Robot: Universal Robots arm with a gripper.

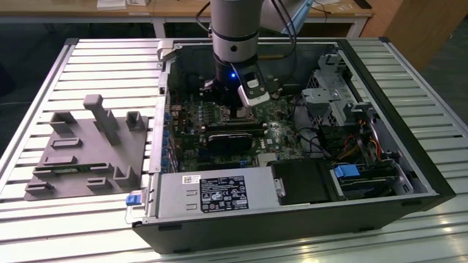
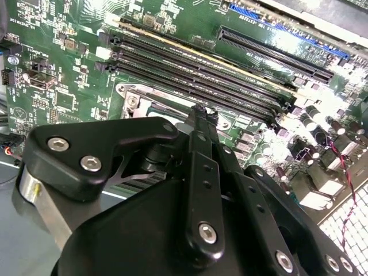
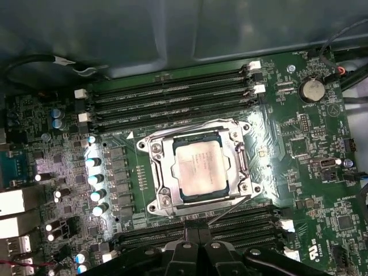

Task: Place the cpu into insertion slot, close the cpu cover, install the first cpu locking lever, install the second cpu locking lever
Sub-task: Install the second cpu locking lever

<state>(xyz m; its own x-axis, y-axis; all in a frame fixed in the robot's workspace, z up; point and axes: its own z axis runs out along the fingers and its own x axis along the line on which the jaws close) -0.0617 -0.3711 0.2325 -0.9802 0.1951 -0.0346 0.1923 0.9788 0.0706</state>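
In the first wrist view the cpu [image 3: 197, 168] lies flat inside the insertion slot [image 3: 154, 150], its silvery top showing through the square window of the cpu cover [image 3: 201, 130], which looks folded down over it; so the first two steps appear done, and the work in hand seems to be the locking levers. A thin metal rod, most likely one locking lever [image 3: 237, 206], runs aslant from the socket's edge toward the memory slots [image 3: 172, 100] nearest the camera; it does not look tucked under its catch, though I cannot tell that for certain; the other lever is not clearly made out.

The gripper [image 3: 197, 233] sits just beside the socket on that same side, its two fingertips drawn together with no visible gap and nothing seen between them; they read as clenched on nothing. In the second wrist view the fingers [image 2: 202, 129] point down at the socket's metal rim [image 2: 133, 96] on the green circuit board [image 2: 57, 69]. In the exterior view the arm [image 1: 234, 33] stands upright inside the open computer case [image 1: 409, 164], which rests on the slatted counter [image 1: 109, 60], with a grey fixture block [image 1: 87, 148] toward the exterior view's left.

By my judgement, seating a lever calls for pressing the thin rod down and sideways under its hook; the tips must meet the rod squarely, or it may spring free or scrape the board.
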